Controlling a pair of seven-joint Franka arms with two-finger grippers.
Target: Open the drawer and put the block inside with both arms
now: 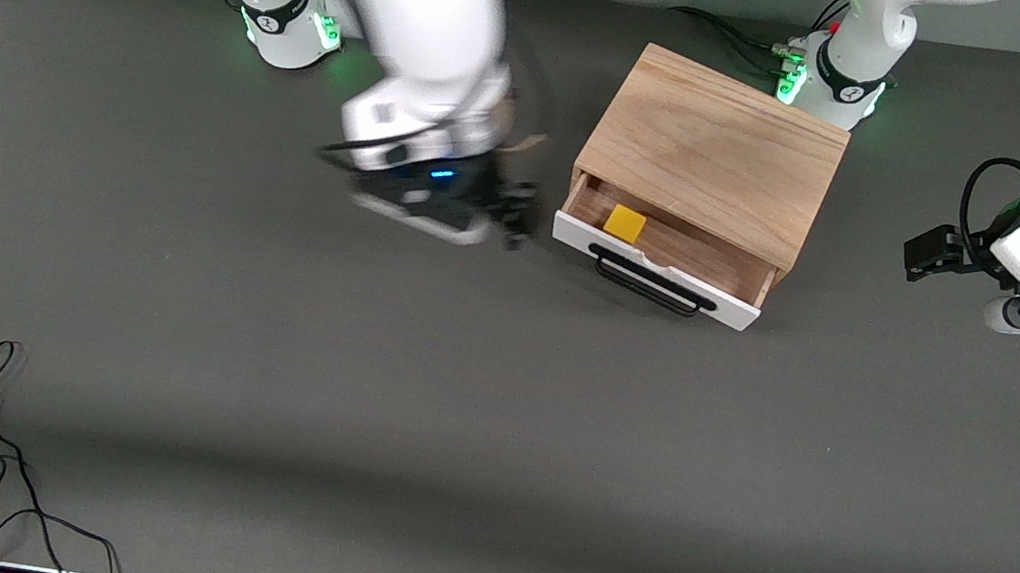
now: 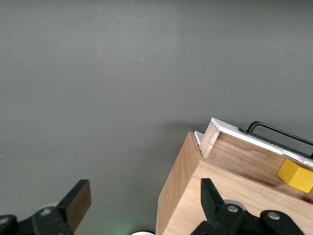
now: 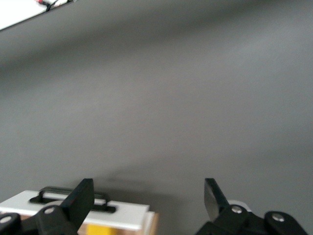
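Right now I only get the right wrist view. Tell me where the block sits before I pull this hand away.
Observer: The block lies inside the open drawer, at its end toward the right arm.
Operator: Give me the left hand.
Observer: The left hand is open and holds nothing, off the cabinet's end toward the left arm.
Operator: Now place my own hand.
Observer: The right hand is over the table, beside the drawer's end toward the right arm.
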